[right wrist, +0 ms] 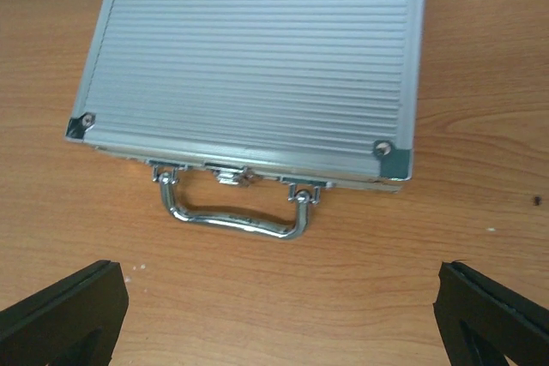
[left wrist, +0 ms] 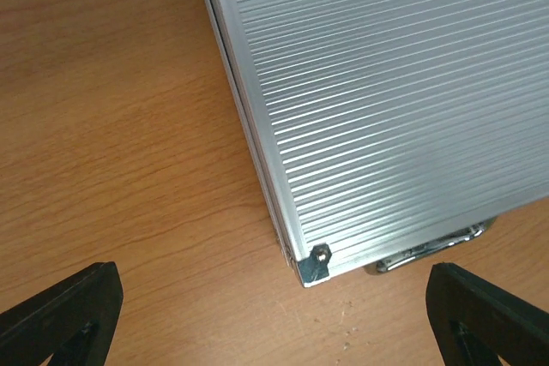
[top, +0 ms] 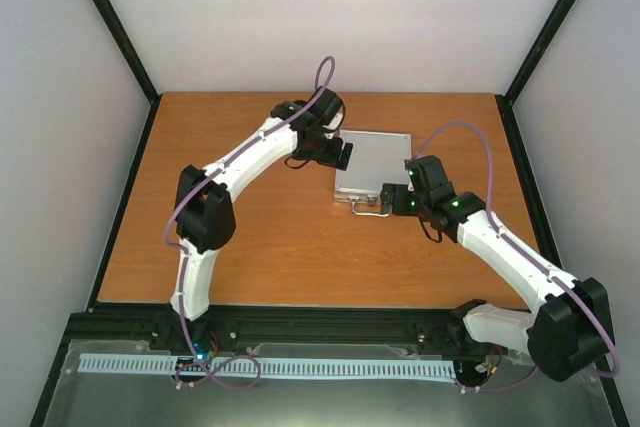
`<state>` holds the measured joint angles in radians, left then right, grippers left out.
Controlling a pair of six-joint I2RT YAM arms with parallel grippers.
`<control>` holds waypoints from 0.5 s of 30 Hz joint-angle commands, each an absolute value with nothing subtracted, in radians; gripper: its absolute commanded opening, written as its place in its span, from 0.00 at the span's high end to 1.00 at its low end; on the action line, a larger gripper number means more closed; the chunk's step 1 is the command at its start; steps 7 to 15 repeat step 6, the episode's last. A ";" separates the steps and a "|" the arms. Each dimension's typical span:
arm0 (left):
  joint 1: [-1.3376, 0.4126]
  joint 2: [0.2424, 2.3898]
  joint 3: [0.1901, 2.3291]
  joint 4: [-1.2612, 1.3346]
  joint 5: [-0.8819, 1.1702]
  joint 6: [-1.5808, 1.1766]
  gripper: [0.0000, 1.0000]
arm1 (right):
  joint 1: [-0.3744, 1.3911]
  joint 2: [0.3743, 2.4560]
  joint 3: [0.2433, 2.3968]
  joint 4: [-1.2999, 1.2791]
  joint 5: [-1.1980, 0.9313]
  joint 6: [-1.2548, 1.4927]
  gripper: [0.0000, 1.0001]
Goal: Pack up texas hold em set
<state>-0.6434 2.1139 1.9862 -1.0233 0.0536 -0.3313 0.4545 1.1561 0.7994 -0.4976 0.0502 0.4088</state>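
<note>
The texas hold em set's silver ribbed case (top: 372, 162) lies flat and closed on the wooden table, lid down. Its chrome handle (right wrist: 236, 216) and latch (right wrist: 230, 176) face the near edge. Cards, chips and dice are hidden inside or out of view. My left gripper (top: 340, 154) hangs open above the case's near left corner (left wrist: 319, 261), nothing between its fingers (left wrist: 64, 315). My right gripper (top: 395, 199) stands open just in front of the handle, its black fingertips (right wrist: 489, 315) wide apart and holding nothing. The case (right wrist: 249, 57) fills the upper right wrist view.
Bare wooden tabletop (top: 250, 237) surrounds the case on all sides. Black frame posts (top: 115, 22) and white walls enclose the table at left, right and back. A purple cable (top: 485, 147) loops off the right arm.
</note>
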 commanded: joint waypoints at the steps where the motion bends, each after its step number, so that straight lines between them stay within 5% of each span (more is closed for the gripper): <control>1: -0.646 2.028 2.012 -1.092 0.012 -0.311 0.00 | 0.451 1.191 0.885 -0.637 0.170 0.439 0.00; 15: -0.640 1.957 1.943 -1.093 -0.021 -0.316 0.00 | 0.451 1.178 0.919 -0.666 0.216 0.423 0.00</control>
